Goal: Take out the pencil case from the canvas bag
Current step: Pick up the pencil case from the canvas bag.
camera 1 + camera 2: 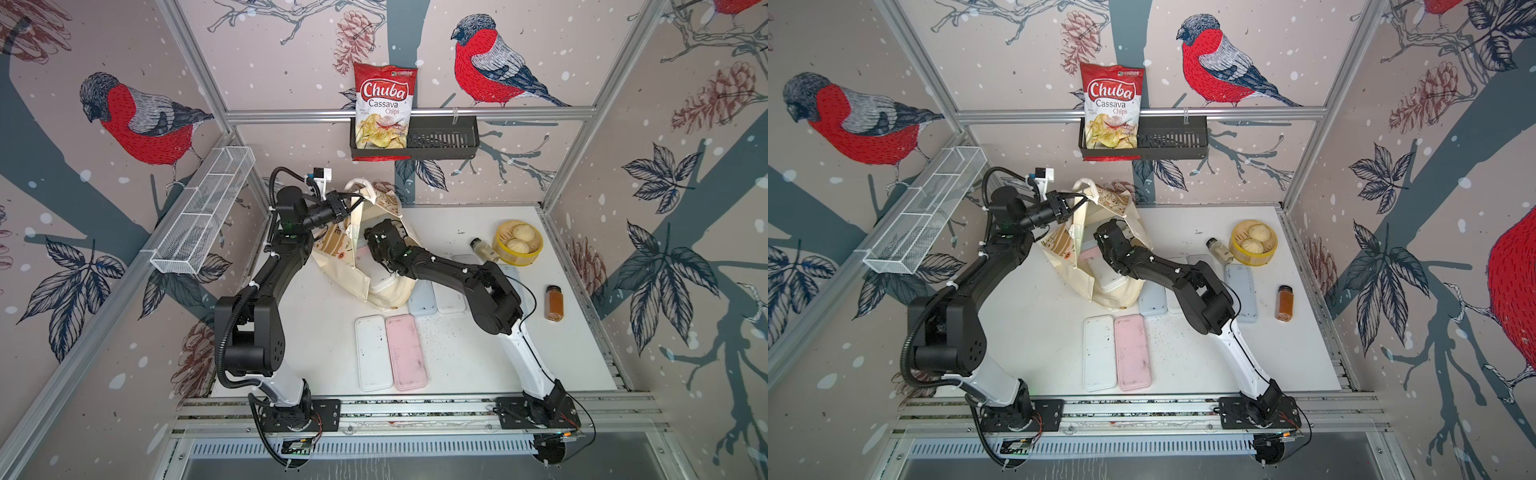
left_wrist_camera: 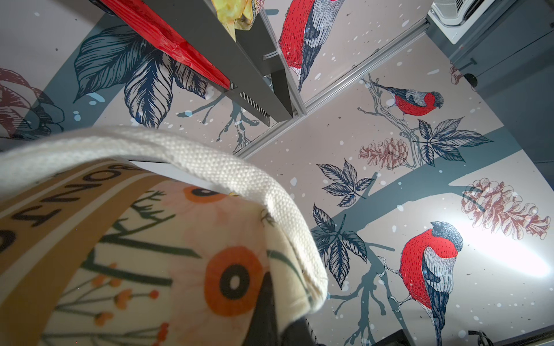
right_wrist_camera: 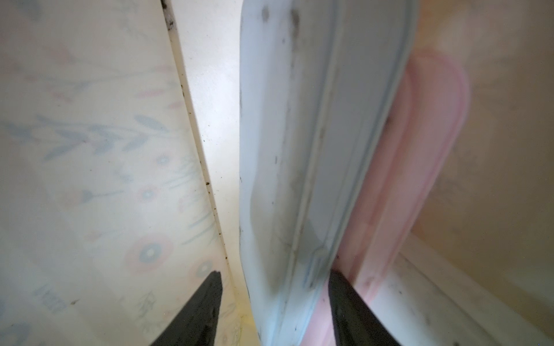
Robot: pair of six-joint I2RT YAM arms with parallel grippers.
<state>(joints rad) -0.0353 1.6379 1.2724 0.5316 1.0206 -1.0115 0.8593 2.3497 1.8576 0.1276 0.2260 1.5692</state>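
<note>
The canvas bag stands at the back middle of the table, its mouth held wide. My left gripper is shut on the bag's rim by its cream handle, holding it up. My right gripper reaches down inside the bag. It is open, with a dark finger on each side of an upright pale blue-white pencil case. One finger touches the case; a gap shows at the other. A pink case stands behind it.
Several pencil cases lie on the table: white and pink at the front, pale ones beside the bag. At the right are a bamboo steamer, a bottle and a spice jar. A chips bag sits in a wall basket.
</note>
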